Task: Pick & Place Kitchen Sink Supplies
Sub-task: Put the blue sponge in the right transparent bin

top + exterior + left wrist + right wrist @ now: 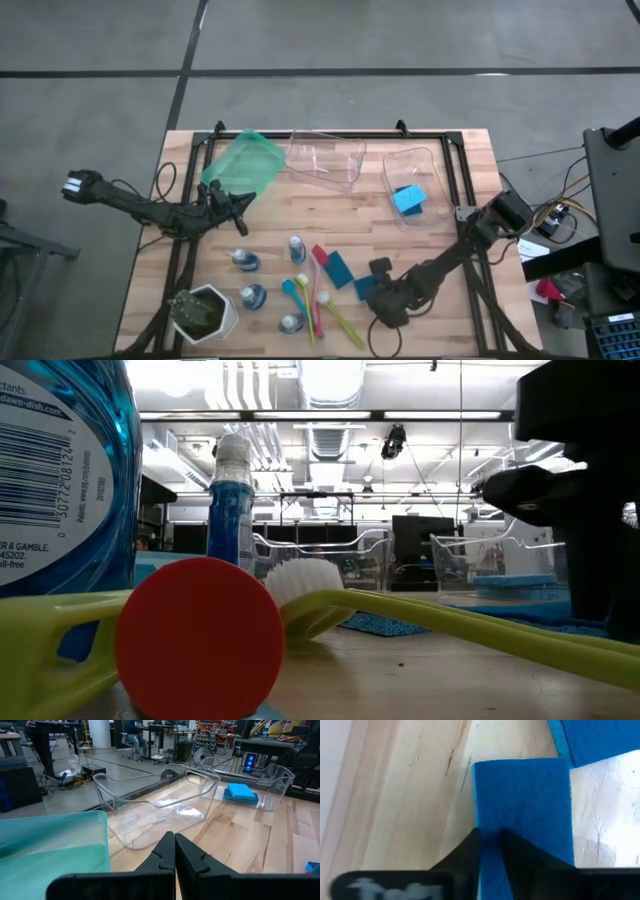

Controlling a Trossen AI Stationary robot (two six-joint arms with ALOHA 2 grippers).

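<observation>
The right tool (490,840) is clenched on a blue sponge (522,805) at the table's (470,180) 5 o'clock edge. The left tool (174,851), clenched and empty, waits at 9 o'clock near the green bin (243,163).

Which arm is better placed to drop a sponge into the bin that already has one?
Right. Its tool is shut on a blue sponge, and the bin holding a sponge sits on its side. The left tool is shut and empty near the green bin.
</observation>
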